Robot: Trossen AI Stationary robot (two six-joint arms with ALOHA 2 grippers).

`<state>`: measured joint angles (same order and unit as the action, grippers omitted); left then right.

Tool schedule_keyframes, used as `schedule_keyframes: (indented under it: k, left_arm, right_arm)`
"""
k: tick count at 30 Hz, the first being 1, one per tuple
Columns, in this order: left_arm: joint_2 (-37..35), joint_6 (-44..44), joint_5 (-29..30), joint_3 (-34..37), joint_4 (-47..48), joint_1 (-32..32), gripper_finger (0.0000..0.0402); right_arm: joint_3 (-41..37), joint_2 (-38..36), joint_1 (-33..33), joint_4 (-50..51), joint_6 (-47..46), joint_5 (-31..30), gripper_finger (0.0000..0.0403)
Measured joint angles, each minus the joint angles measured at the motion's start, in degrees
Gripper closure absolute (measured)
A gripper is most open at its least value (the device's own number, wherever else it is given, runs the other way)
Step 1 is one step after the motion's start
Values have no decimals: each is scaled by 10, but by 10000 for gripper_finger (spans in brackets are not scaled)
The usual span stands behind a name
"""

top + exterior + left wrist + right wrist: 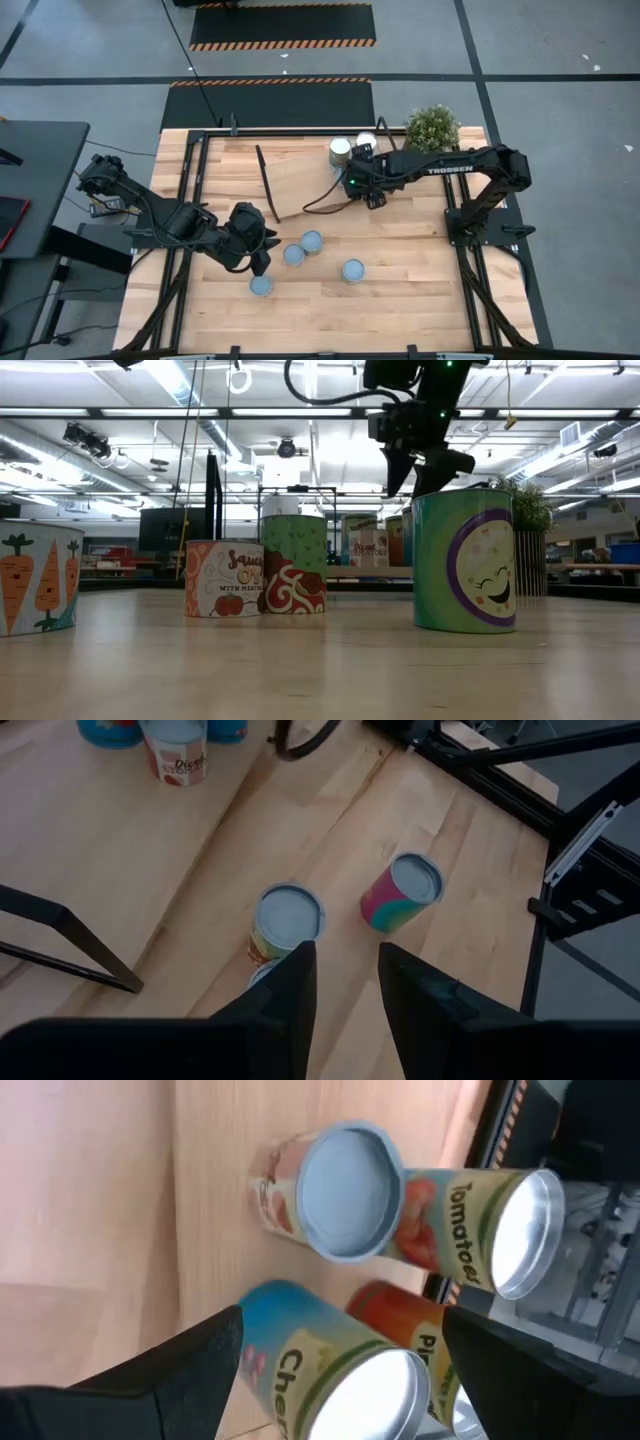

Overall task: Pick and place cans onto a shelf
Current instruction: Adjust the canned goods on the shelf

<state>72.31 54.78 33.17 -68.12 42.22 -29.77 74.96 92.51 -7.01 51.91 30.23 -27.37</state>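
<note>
Cans (345,1190) stand on the shelf (305,182) just below the right gripper (340,1342), its fingers apart.

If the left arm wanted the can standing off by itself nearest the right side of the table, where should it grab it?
Probably around its round side wall, coming straight down over the lid. The can stands upright, clear of the other cans, leaving room for a finger on either side. The left gripper hangs slightly open nearby.

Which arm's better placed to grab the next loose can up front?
Left. The left gripper hovers slightly open by the four loose cans; the right gripper is open over the cans on the shelf.
</note>
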Motion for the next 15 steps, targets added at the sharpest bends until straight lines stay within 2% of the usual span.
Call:
schedule_keyframes:
  k: [6, 15]
  left_arm:
    - [0, -15, 0, 0, 0, 0, 285]
    - [0, -21, 0, 0, 0, 0, 285]
  right_arm:
    - [0, 0, -15, 6, 23, -55, 53]
    - [0, 0, -34, 5, 71, -60, 53]
